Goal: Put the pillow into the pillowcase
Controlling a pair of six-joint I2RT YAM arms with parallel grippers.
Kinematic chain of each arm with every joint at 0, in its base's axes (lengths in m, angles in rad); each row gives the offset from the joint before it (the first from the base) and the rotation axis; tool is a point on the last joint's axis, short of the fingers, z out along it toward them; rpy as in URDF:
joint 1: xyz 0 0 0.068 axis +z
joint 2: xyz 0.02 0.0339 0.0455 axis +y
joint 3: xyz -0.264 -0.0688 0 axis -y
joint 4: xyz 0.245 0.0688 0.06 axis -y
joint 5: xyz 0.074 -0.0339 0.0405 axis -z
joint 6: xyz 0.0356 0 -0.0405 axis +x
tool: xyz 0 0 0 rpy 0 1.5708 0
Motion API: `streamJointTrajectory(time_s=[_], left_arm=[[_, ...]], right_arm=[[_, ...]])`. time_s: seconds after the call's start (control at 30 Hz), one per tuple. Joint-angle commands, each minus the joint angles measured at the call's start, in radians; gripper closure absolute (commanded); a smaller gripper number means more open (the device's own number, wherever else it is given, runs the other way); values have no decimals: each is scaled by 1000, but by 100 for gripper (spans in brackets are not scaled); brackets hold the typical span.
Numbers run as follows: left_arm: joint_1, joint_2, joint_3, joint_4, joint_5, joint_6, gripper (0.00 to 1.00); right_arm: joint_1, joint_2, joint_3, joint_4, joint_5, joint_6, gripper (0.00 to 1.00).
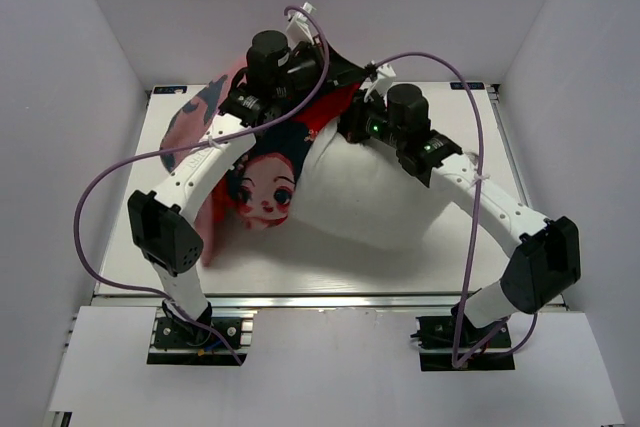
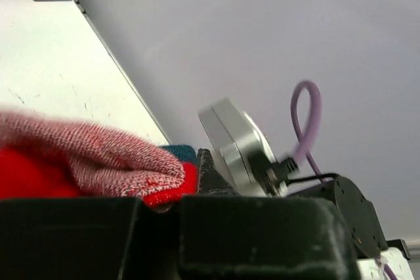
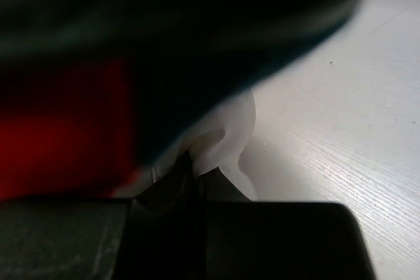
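pillow [image 1: 372,209], plump white, partly in red pillowcase [image 1: 262,187]

The white table [image 1: 330,269] carries the pillow [image 1: 385,202], with the red pillowcase [image 1: 262,187] covering its left part.

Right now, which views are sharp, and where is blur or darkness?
Top external: evenly lit and sharp, pillow and pillowcase clear. Left wrist: the pillowcase weave is in focus, the silver block behind it smeared. Right wrist: mostly dark, defocused cloth near the lens; only the table grain is sharp.
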Motion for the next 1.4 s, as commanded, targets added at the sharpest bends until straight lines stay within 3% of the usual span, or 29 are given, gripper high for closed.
streamJointTrajectory(time_s=[0.0, 0.23, 0.37, 0.5, 0.53, 0.6, 0.63, 0.73, 0.87, 0.9, 0.97, 1.0, 1.03, 1.1, 1.17, 1.23, 1.37], left_arm=[[-26, -36, -52, 110, -1, -30, 100], [-6, -293, -528, 289, -75, -84, 100], [17, -321, -530, 299, -95, -89, 100], [17, -236, -435, 263, -87, -87, 100], [20, -216, -402, 250, -113, -84, 100], [32, -145, -372, 214, -132, -81, 100], [52, -116, -341, 202, -132, -87, 100], [77, 14, -236, 174, -130, -86, 100], [87, 188, -47, 95, -120, -75, 89], [89, 220, -8, 87, -113, -75, 78], [95, 310, 111, 61, -92, -77, 65], [97, 336, 156, 49, -87, -77, 48], [101, 360, 202, 29, -83, -67, 38], [103, 403, 339, -20, -69, -28, 23], [109, 403, 426, -98, -73, 14, 4], [118, 371, 501, -157, -112, 101, 2], [123, 178, 399, -344, -265, 284, 2]], right_arm=[[44, -77, -15, 176, -119, -79, 100], [-6, -76, -151, 211, -81, -101, 100], [-51, -54, -118, 246, -113, -92, 100], [-86, -23, -58, 290, -110, -113, 100], [-89, -14, -44, 285, -95, -150, 83], [-112, 22, 11, 251, -25, -185, 66], [-152, 35, 28, 224, 1, -205, 48], [-236, 63, 83, 199, -7, -216, 29], [-386, 37, 128, 202, -98, -297, 20], [-402, 26, 132, 201, -127, -324, 19], [-436, -6, 140, 179, -244, -401, 16], [-445, -16, 144, 158, -311, -442, 16], [-448, -23, 164, 126, -383, -472, 16], [-442, -39, 183, -12, -559, -554, 13], [-375, -51, 187, -144, -591, -637, 11], [-312, -62, 162, -302, -528, -786, 11], [-178, -127, -36, -320, -290, -822, 11]])
